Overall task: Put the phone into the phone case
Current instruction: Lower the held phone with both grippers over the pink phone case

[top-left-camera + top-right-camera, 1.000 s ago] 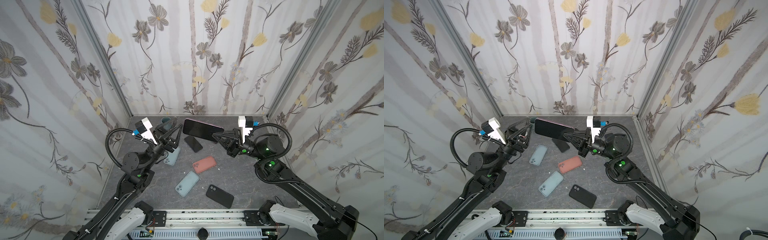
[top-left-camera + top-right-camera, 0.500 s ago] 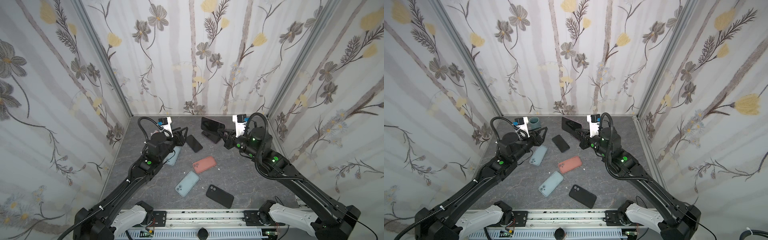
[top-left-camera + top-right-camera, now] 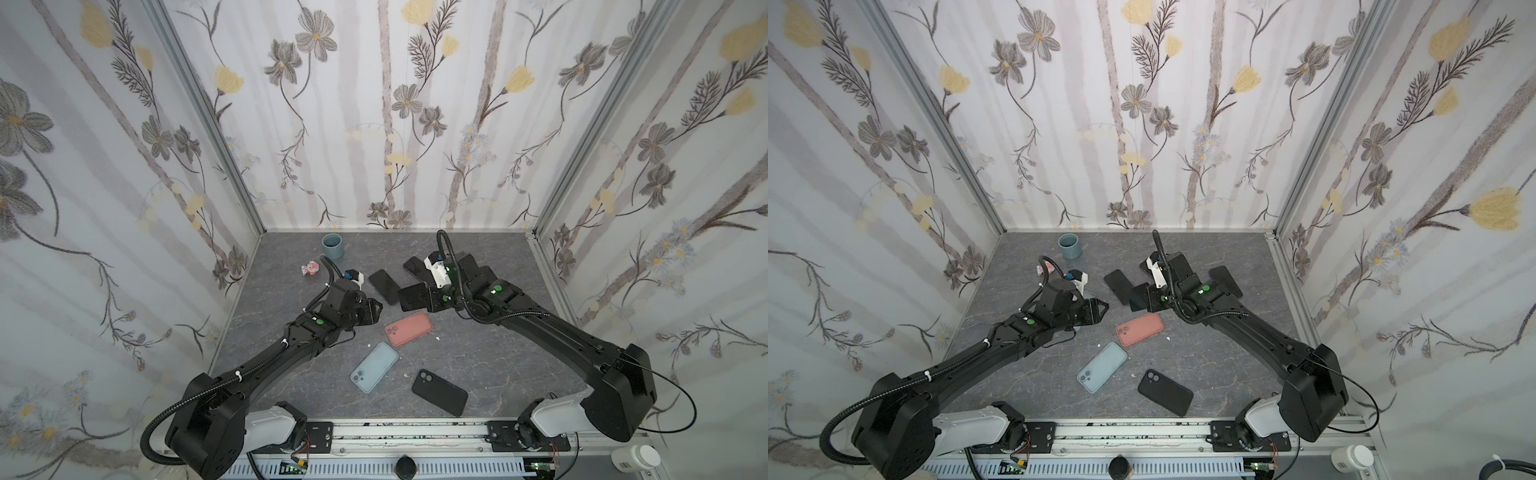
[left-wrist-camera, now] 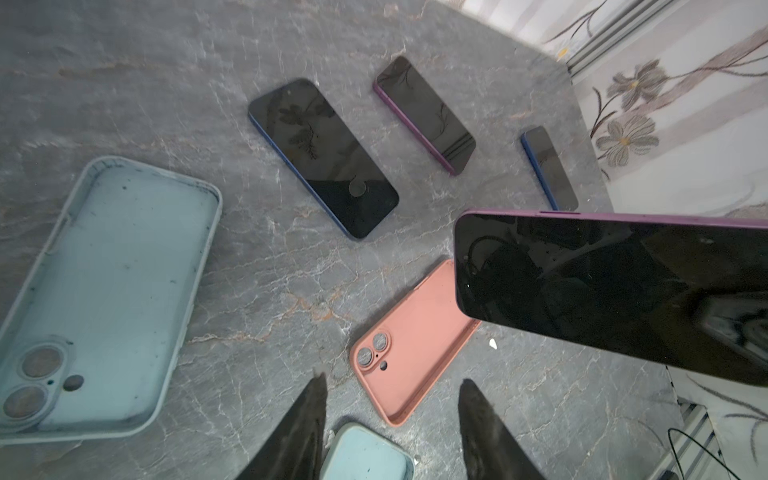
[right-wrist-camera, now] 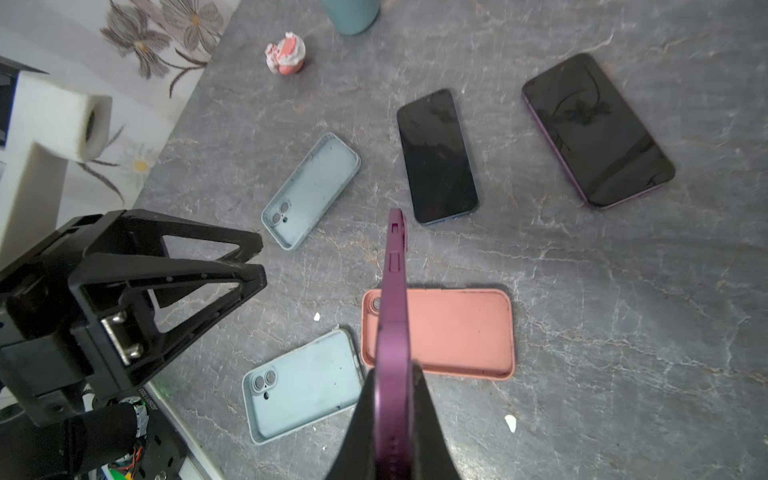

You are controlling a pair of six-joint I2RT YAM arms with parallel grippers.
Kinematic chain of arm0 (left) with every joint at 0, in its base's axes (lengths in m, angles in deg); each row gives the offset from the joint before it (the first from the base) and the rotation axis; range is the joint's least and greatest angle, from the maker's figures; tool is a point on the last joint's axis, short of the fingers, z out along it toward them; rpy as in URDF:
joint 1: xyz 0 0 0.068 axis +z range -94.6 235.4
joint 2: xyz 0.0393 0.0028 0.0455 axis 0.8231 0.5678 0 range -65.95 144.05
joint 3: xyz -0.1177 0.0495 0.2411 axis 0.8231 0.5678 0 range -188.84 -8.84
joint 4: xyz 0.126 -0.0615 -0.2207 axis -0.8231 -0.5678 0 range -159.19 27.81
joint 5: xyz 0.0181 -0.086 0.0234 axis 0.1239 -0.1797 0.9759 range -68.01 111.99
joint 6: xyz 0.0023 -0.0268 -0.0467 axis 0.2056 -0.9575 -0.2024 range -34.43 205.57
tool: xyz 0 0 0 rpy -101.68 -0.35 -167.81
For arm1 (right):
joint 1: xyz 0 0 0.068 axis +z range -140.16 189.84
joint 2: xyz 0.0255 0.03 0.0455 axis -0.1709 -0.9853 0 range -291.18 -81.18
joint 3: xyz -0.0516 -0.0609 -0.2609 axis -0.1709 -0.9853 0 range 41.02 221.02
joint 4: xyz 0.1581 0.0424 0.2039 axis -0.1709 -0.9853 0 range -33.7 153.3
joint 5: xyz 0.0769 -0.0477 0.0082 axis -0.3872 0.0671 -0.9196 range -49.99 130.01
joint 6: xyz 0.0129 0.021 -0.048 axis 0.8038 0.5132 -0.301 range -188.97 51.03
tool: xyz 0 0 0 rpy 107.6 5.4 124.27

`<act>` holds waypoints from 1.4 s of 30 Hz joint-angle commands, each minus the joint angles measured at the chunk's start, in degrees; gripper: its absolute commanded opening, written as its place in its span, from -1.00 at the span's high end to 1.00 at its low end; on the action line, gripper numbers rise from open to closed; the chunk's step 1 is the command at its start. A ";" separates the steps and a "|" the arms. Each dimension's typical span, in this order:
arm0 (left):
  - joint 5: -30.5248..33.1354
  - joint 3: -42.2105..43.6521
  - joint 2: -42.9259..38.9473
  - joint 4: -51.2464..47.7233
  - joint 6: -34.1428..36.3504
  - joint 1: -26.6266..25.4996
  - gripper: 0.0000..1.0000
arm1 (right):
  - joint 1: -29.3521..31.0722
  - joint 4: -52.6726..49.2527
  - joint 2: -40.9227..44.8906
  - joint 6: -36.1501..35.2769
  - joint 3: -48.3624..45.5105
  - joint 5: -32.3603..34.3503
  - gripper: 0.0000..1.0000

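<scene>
My right gripper [image 3: 428,297] [image 5: 395,415] is shut on the flat faces of a purple phone [image 3: 411,297] [image 5: 395,291] [image 4: 602,286], holding it well above the table, over one end of the open pink phone case [image 3: 409,329] [image 5: 449,332] [image 4: 415,340]. My left gripper [image 3: 376,311] [image 4: 392,382] hovers open and empty just left of the pink case. A light-blue case [image 4: 108,291] [image 5: 311,191] lies beside the left gripper and is mostly hidden under that arm in both top views.
A second light-blue case [image 3: 374,372] [image 5: 303,386] and a black case [image 3: 439,392] lie nearer the front. A blue-edged phone [image 3: 384,286] [image 4: 322,158], a purple phone [image 4: 424,114] [image 5: 596,129] and another blue phone [image 4: 548,168] lie screen up. A cup [image 3: 333,246] and a pink toy [image 3: 311,268] stand at the back.
Both arms have come down from a raised pose to a lower one over the table. The right gripper carried the purple phone down with it. The left gripper's jaws narrowed slightly.
</scene>
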 commanded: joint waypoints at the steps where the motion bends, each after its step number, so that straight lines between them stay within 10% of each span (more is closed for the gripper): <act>1: -2.34 -0.03 2.84 0.96 0.08 -0.20 -0.02 | -0.02 0.00 -0.92 0.80 -0.15 -2.53 1.00; 42: -12.56 -8.10 29.73 7.67 -3.32 -7.01 0.65 | -10.37 -0.92 4.21 4.59 -12.08 -2.25 1.00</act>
